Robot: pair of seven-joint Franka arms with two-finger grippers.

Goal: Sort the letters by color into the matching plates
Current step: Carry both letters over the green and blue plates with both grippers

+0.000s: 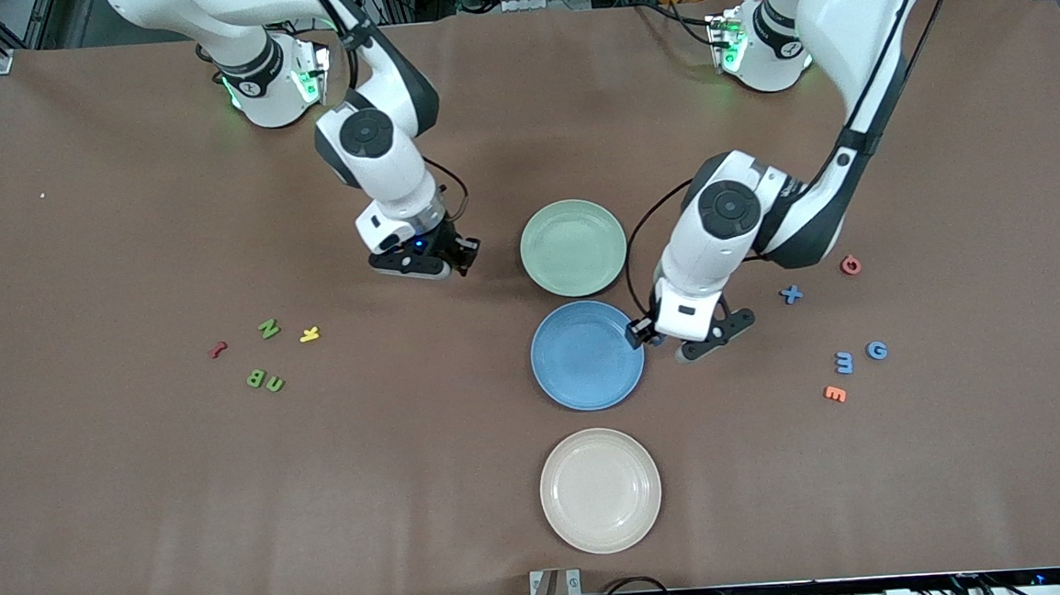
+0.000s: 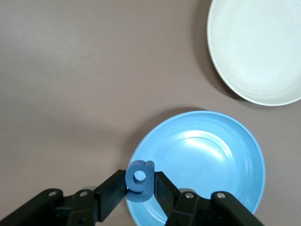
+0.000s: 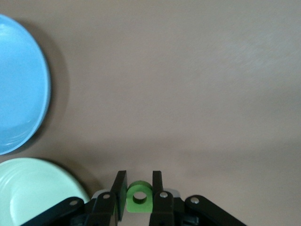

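Brown table cover [image 1: 138,505] fills the front view; we see three plates in a row at mid-table: green plate [image 1: 573,247] closest to the bases, blue plate [image 1: 587,355] next, cream plate [image 1: 601,489] nearest the front cam.

L gripper [image 2: 140,188] is over the blue plate's rim at the L arm's end, fingers clamped on a blue letter [image 2: 139,181] that reads like "g" or "9"; can't tell which. It stands upright, hole facing the wrist cam. In the front view the wrist hides it.

R gripper [image 3: 139,190] is over bare table beside the green plate, toward the R arm's end. Its fingers are closed on a green letter [image 3: 139,197] with a round hole; shape unreadable.

Loose letters toward the R arm's end: green N [image 1: 268,328], green B [image 1: 255,379], green U [image 1: 276,383], yellow Y [image 1: 310,334], red piece [image 1: 218,350], too small to read. Toward the L arm's end: blue X [image 1: 791,294], blue G [image 1: 876,350], blue E [image 1: 843,363] lying rotated, orange E [image 1: 835,394], red round letter [image 1: 850,265], unclear. All flat on the table, none in a plate. No brand text legible.
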